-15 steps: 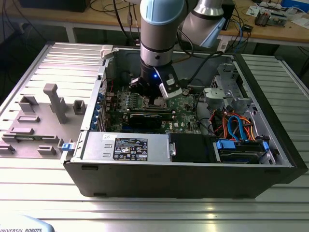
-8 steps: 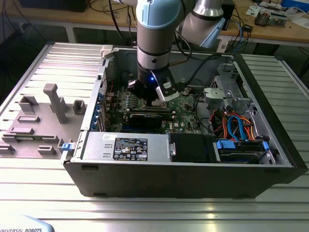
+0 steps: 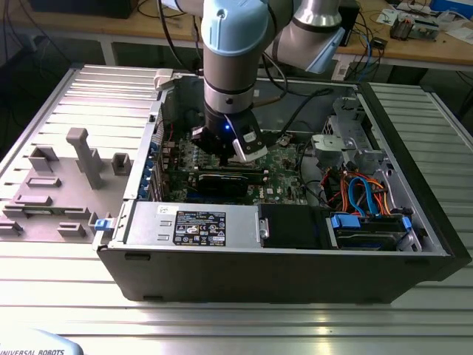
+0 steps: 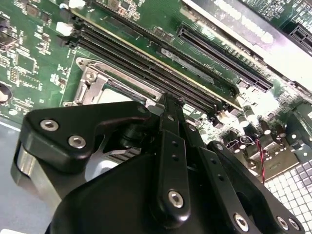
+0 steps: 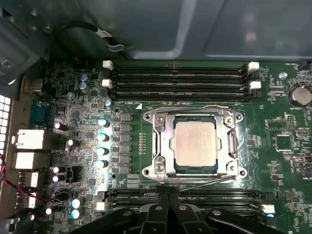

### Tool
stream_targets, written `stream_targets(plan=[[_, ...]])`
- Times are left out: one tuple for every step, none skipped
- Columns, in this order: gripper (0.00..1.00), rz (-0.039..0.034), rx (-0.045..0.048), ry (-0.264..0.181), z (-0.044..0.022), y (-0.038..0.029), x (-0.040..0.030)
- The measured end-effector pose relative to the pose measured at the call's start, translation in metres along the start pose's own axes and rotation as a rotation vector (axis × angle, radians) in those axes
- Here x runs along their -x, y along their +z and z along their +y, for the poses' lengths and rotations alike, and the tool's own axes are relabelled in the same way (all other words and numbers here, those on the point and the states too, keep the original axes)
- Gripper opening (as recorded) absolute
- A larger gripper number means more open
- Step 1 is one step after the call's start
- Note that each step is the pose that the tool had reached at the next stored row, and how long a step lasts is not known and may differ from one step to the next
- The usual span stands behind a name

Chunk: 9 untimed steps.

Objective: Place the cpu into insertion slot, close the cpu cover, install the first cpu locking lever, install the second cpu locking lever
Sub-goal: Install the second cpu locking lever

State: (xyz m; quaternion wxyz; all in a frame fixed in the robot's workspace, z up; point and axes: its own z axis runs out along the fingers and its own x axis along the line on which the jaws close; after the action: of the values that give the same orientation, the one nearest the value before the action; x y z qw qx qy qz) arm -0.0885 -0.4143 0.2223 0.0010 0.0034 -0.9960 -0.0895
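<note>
Looking down in the first wrist view, the cpu (image 5: 195,145) is already sitting flat in the insertion slot (image 5: 157,146), with the cpu cover (image 5: 233,143) down around it, its window framing the silvery top. A thin locking lever (image 5: 204,182) runs along the socket edge nearest the tool (image 5: 168,210), which hangs just above the memory slots (image 5: 180,78) beside the socket, probably lined up to work that lever. Its fingers look pressed together, pinching nothing. The exterior view shows the arm reaching down into the open computer case (image 3: 414,222) lying on the counter (image 3: 236,325).
</note>
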Motion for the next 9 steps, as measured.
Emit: stream_targets(plan=[[0.11,0.0004,0.0034,0.0,-0.0015,0.0009,-0.0004],[0.11,0.0005,0.0114,0.001,-0.004,0.0011,-0.0005],[0.11,0.0005,0.0198,0.001,-0.0062,0.0013,-0.0006],[0.11,0.0004,0.0369,0.001,-0.0082,0.0012,-0.0008],[0.11,0.0003,0.0494,0.001,-0.0092,0.0015,-0.0008],[0.11,0.0002,0.0538,0.001,-0.0097,0.0015,-0.0008],[0.11,0.0002,0.0587,0.001,-0.0107,0.0014,-0.0008],[0.11,0.0002,0.068,0.001,-0.0136,0.0011,-0.0008],[0.11,0.0001,0.0759,0.001,-0.0166,0.0007,-0.0009]])
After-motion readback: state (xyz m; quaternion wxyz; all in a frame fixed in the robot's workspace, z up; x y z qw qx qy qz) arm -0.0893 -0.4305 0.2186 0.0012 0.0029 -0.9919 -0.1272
